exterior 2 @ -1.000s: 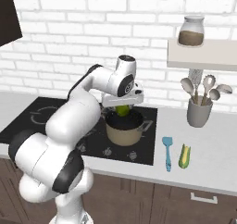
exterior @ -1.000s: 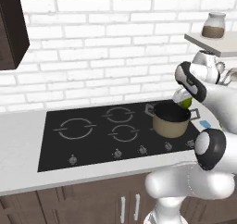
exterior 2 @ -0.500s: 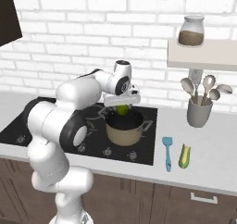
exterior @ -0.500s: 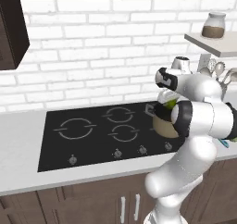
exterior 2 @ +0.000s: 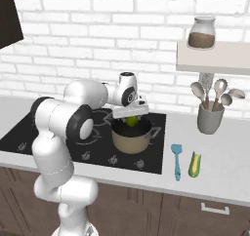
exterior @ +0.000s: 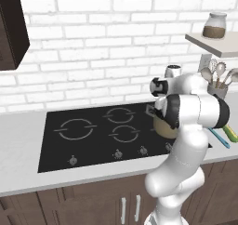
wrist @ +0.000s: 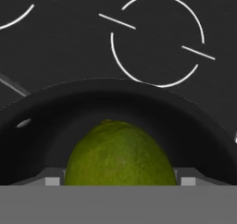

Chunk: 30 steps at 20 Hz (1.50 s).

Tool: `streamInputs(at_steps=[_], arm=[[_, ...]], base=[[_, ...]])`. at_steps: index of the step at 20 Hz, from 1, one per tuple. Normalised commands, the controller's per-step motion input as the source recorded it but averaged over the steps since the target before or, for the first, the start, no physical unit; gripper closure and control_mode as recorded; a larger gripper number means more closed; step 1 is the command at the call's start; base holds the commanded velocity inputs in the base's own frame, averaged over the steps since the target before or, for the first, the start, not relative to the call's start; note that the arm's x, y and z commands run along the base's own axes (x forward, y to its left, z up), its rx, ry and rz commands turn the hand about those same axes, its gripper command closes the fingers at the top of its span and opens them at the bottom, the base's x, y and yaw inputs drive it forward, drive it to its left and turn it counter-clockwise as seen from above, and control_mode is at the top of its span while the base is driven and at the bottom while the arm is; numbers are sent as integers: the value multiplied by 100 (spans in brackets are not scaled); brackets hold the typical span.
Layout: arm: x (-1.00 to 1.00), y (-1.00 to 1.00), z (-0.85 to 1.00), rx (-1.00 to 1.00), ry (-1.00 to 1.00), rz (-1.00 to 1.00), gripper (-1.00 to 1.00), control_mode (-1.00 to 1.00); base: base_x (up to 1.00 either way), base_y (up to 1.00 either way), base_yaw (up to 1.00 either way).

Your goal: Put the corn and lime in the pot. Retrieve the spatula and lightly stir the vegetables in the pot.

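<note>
My gripper (exterior 2: pixel 131 117) is shut on the lime (exterior 2: pixel 132 121), a small round green fruit that hangs just above the mouth of the tan pot (exterior 2: pixel 130 141). In the hand view the lime (wrist: pixel 120 154) sits low in the middle with the pot's black inside (wrist: pixel 41 126) around and under it. The pot stands on the cooktop's right side and my arm partly hides the pot (exterior: pixel 161 127) in the left base view. The light-blue spatula (exterior 2: pixel 176 160) and the corn (exterior 2: pixel 195 164) lie side by side on the counter right of the cooktop.
The black cooktop (exterior 2: pixel 97 132) spreads left of the pot, with burner rings (wrist: pixel 157 38) beyond it. A grey utensil cup (exterior 2: pixel 210 120) with spoons stands at the back right under a shelf (exterior 2: pixel 215 63) bearing a jar (exterior 2: pixel 201 33). A dark cabinet (exterior: pixel 11 29) hangs at left.
My arm's elbow has swung round to the left while the hand, still holding the lime, stayed over the pot and sank a little towards its rim.
</note>
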Motion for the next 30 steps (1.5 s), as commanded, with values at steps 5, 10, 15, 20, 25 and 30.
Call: streamInputs(at_steps=[5, 10, 15, 20, 25, 30], arm=[[20, -39, -48, -1, 0, -3, 100, -100], [7, -31, -40, 0, 0, 0, 100, -100], [-21, 3, -14, 0, 0, 0, -100, -100], [-60, 18, 16, 0, -3, 0, -100, -100], [-37, 7, 43, 0, -5, 0, -100, -100], [-15, 18, 59, 0, -9, 0, -100, -100]], base=[[0, 0, 0], [0, 0, 0], [0, 0, 0], [0, 0, 0], [0, 0, 0], [0, 0, 0]])
